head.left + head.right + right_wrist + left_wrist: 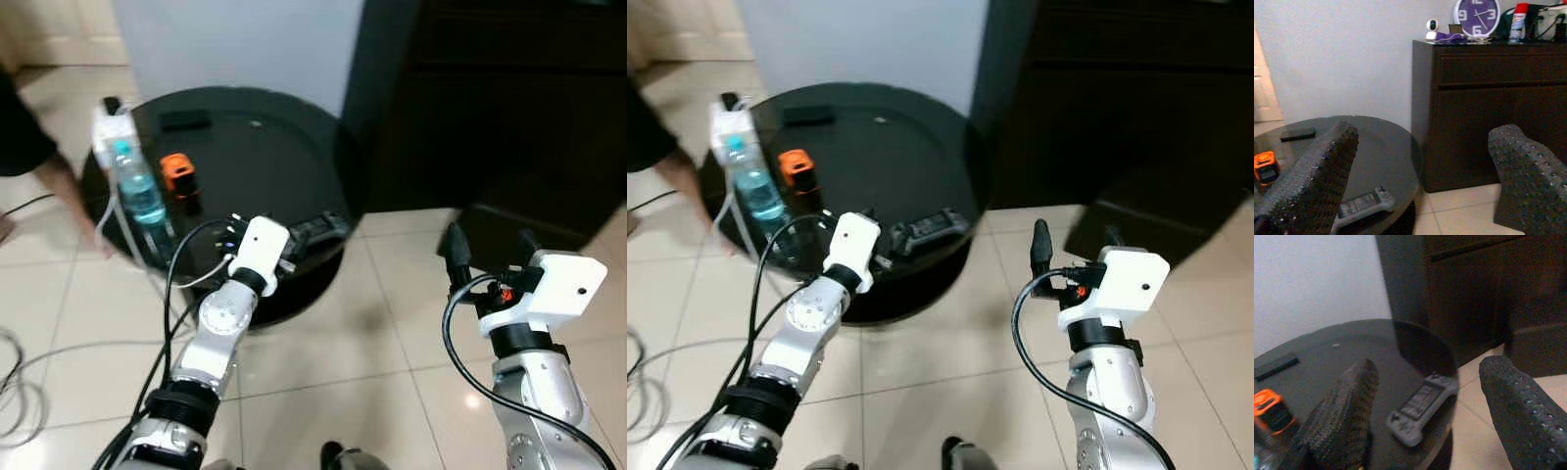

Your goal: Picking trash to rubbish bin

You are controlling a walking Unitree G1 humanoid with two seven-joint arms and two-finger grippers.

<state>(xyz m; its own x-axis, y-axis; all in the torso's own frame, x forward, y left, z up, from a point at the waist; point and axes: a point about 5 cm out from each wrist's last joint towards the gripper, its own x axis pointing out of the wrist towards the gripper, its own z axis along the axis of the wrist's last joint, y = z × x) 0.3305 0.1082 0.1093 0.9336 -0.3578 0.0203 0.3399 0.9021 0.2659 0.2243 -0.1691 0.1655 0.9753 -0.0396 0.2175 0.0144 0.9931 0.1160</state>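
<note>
Tiled floor (pixel 323 362), white wall, dark cabinet (pixel 1488 98) behind a round black glass bench (pixel 284 137). On the bench: water bottle (pixel 135 188) near the left rim, small orange device (pixel 178 173) just beside it, flat black remote (pixel 185 120) at the far side, grey handheld controller (pixel 1420 406) at the near rim. No rubbish bin can be made out.

Left gripper (pixel 318 232) is over the near rim, just beside the controller, jaws spread, holding nothing. Right gripper (pixel 488 255) hovers over the floor, well apart from the bench, jaws spread, empty.

Likely step: approach, before any pick. Which item counts as trash can't be told; the bottle seems the best guess. Next move calls for choosing a target, centring the spread jaws around it and closing.
</note>
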